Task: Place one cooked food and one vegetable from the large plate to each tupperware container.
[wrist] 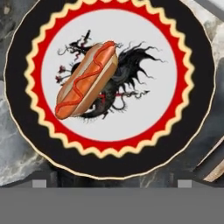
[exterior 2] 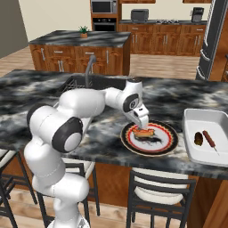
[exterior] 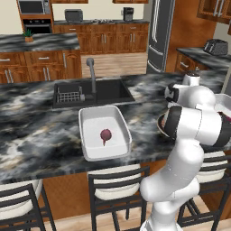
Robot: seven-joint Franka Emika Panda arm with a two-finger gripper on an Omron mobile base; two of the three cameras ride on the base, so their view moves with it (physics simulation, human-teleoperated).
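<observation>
The large plate [exterior 2: 169, 144] lies on the dark marble counter, and a hot dog [exterior 2: 143, 132] rests on its white centre. My gripper [exterior 2: 142, 125] hangs open just above the hot dog, pointing down. In the hand view the hot dog [wrist: 86, 79] lies diagonally on the plate [wrist: 109, 168], left of centre, with my gripper [wrist: 112, 183] spread wide and empty. One tupperware container [exterior: 118, 118] near the sink holds a dark red vegetable [exterior: 105, 134]. The other tupperware container [exterior 2: 212, 116], right of the plate, holds a dark brown piece [exterior 2: 198, 139] and a skewered sausage [exterior 2: 209, 140].
A black sink [exterior: 113, 90] with a grey faucet [exterior: 91, 72] and a dish rack [exterior: 69, 96] sits behind the left container. Stools [exterior: 115, 182] stand along the counter's front edge. My own arm blocks most of the plate in the left base view.
</observation>
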